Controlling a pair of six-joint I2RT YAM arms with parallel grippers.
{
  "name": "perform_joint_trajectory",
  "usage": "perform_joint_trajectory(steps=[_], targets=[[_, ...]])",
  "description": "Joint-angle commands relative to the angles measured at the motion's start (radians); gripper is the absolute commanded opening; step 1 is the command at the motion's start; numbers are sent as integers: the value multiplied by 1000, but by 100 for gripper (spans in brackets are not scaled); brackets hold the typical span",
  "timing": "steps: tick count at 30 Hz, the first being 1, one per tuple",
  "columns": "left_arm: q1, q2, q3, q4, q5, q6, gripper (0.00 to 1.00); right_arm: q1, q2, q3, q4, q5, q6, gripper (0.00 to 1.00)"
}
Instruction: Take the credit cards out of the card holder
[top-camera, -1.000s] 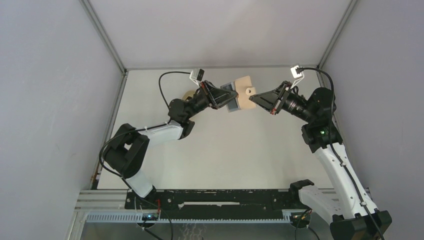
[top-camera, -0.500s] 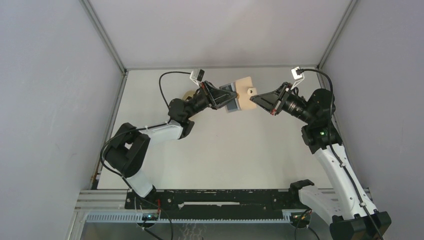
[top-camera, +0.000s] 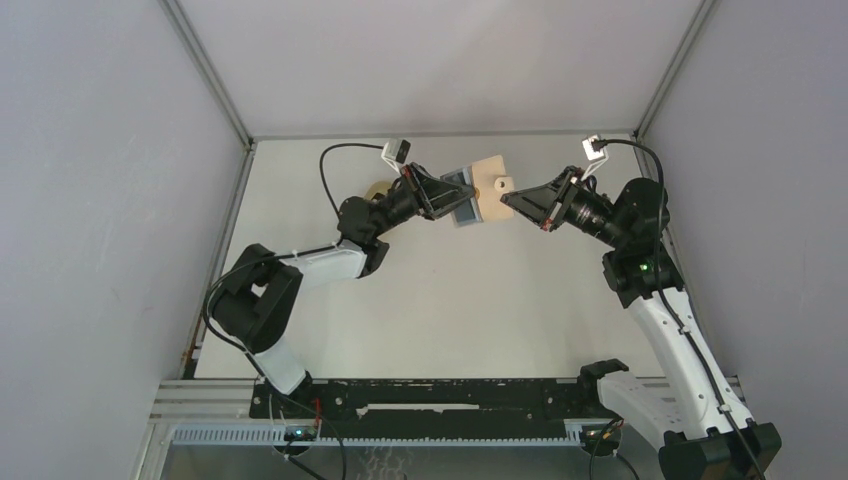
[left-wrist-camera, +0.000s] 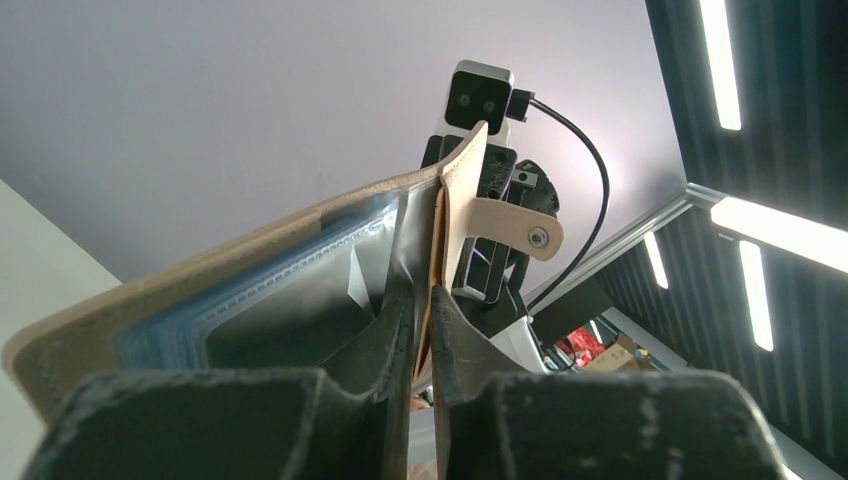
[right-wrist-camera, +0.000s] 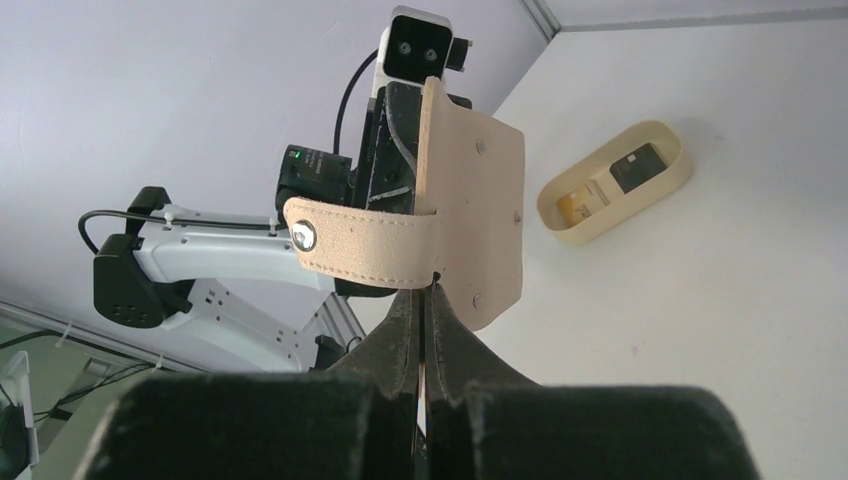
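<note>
- Pinching a tan leaf of the card holder (right-wrist-camera: 480, 200), the left claw (left-wrist-camera: 421, 325) is nearly closed.
- Right claw (right-wrist-camera: 424, 305) clamps the holder's opposite edge, fully closed.
- Clear plastic sleeves sit inside the holder, just beside the left claw.

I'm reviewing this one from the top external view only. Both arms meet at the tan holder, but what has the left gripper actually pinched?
Observer: In its wrist view, the left gripper is shut on a thin tan leaf of the card holder, not on a card.
Operator: Are any cards out yet?
Observer: No. The clear plastic sleeves sit on the holder's inner face, to the left of the jaws.
Operator: And the right arm?
Observer: The right gripper is shut on the holder's edge just below the snap tab. The tab sticks out unfastened, with its stud showing.
</note>
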Motion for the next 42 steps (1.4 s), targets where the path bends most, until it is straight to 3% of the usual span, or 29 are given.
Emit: perform_joint_trajectory(steps=[1, 11, 14, 19, 31, 36, 40, 42], targets=[[-4, -12, 9, 67, 44, 15, 19, -6, -15, -1, 25, 10, -5, 0], [-42, 3, 98, 64, 91, 13, 26, -6, -5, 0, 28, 12, -6, 0], [-55, 13, 119, 64, 98, 12, 22, -6, -3, -1, 27, 13, -6, 0], [-67, 28, 140, 65, 109, 7, 1, -6, 0, -1, 27, 16, -7, 0], [-17, -18, 33, 65, 111, 57, 0, -71, -16, 0, 23, -6, -2, 0], [-1, -25, 2, 65, 123, 73, 0, -103, -16, -2, 23, -21, -4, 15], [1, -20, -8, 65, 121, 78, 0, -104, -14, -1, 23, -24, -1, 8], [-1, -17, -10, 65, 120, 78, 0, -104, -12, -1, 23, -26, 0, 0]])
